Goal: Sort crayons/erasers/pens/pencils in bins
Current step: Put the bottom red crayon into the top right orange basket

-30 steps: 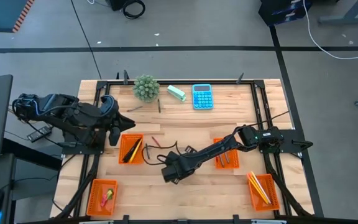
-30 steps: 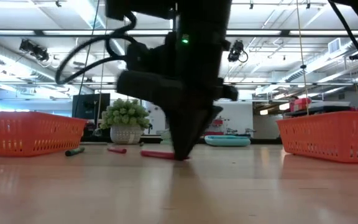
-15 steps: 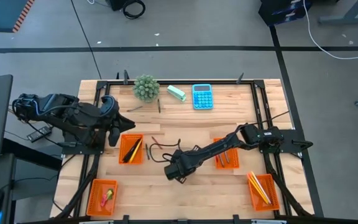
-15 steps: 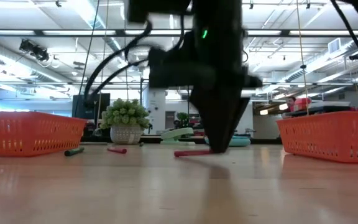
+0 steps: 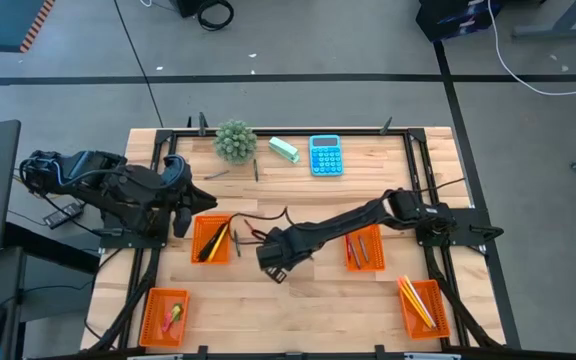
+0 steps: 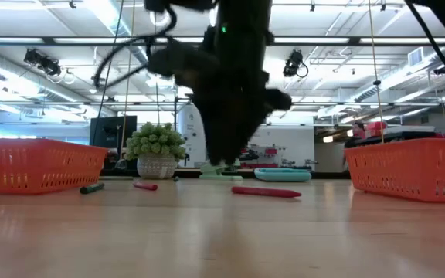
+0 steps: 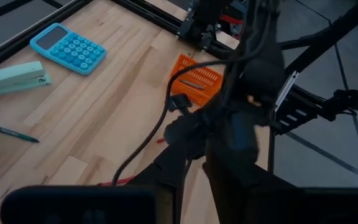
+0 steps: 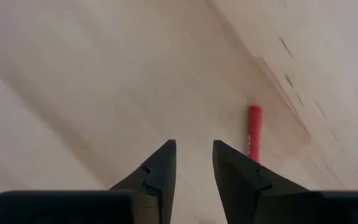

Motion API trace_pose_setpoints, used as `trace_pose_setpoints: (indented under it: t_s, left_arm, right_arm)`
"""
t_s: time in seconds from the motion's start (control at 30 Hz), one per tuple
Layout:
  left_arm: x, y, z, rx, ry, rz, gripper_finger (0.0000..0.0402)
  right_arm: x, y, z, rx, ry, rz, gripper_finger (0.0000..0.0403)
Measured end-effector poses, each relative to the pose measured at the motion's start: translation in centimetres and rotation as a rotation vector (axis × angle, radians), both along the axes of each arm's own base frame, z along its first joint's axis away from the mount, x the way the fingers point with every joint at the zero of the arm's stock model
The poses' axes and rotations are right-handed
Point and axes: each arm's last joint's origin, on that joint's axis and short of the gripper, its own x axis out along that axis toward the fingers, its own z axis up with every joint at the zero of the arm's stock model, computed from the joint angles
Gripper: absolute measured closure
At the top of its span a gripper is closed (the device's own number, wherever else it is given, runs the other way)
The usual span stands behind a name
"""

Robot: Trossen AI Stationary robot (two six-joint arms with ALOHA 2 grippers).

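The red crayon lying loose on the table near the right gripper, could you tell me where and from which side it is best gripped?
Grip the red crayon at mid-length, coming straight down from above. It lies flat on bare wood, slim and straight, so fingers should close across its width. The right gripper stands beside it, jaws apart and empty.

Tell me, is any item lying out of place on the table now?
Yes. One red crayon lies loose on the bare wood beside the right tool, whose open fingers hold nothing. It is in no orange bin.
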Motion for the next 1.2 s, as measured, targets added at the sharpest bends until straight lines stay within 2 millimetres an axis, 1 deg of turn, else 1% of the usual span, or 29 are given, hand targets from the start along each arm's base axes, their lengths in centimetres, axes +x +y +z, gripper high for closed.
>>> trace_pose_setpoints:
  t_s: [0.13, 0.3, 0.4, 0.53, 0.7, 0.87, 0.97, 1.03, 1.1, 1.17, 1.2]
  left_arm:
    - [-0.1, -0.1, 0.0, -0.042, -0.005, 0.014, 0.0333]
    - [-0.2, -0.8, 0.1, -0.054, -0.014, -0.023, 0.0342]
    - [-0.2, -1.0, 0.1, -0.056, -0.015, -0.035, 0.0344]
    - [-0.2, -1.0, 0.1, -0.081, -0.017, -0.028, 0.0342]
    - [-0.1, -1.1, 0.3, -0.097, -0.039, -0.034, 0.0342]
    - [-0.1, -1.1, 0.3, -0.098, -0.041, -0.034, 0.0346]
    - [-0.1, -1.1, 0.3, -0.093, -0.041, -0.037, 0.0345]
    - [-0.1, -1.1, 0.4, -0.089, -0.041, -0.040, 0.0343]
    - [-0.1, -1.1, 0.3, -0.085, -0.040, -0.041, 0.0342]
    - [-0.1, -1.1, 0.3, -0.084, -0.040, -0.042, 0.0343]
    - [-0.1, -1.1, 0.3, -0.084, -0.040, -0.042, 0.0344]
  right_arm:
    - [-0.3, -1.0, -1.3, -0.021, 0.100, -0.056, 0.0290]
    - [0.1, -2.2, -2.0, -0.026, 0.089, -0.038, 0.0290]
    - [-0.4, -2.8, -2.9, -0.041, 0.137, -0.020, 0.0290]
    - [-0.8, -3.5, -3.7, -0.039, 0.156, -0.015, 0.0290]
    - [-0.8, -3.7, -3.8, -0.030, 0.160, 0.005, 0.0290]
    - [-0.5, -3.7, -2.8, -0.026, 0.159, -0.010, 0.0290]
    - [-1.4, -3.8, -1.5, -0.053, 0.199, -0.079, 0.0290]
    - [-2.3, -3.9, -1.2, -0.086, 0.267, -0.140, 0.0288]
    - [-3.0, -3.9, -2.0, -0.100, 0.327, -0.179, 0.0282]
    - [-3.1, -3.7, -3.2, -0.086, 0.314, -0.201, 0.0272]
    - [-3.3, -3.6, -3.4, -0.087, 0.321, -0.209, 0.0266]
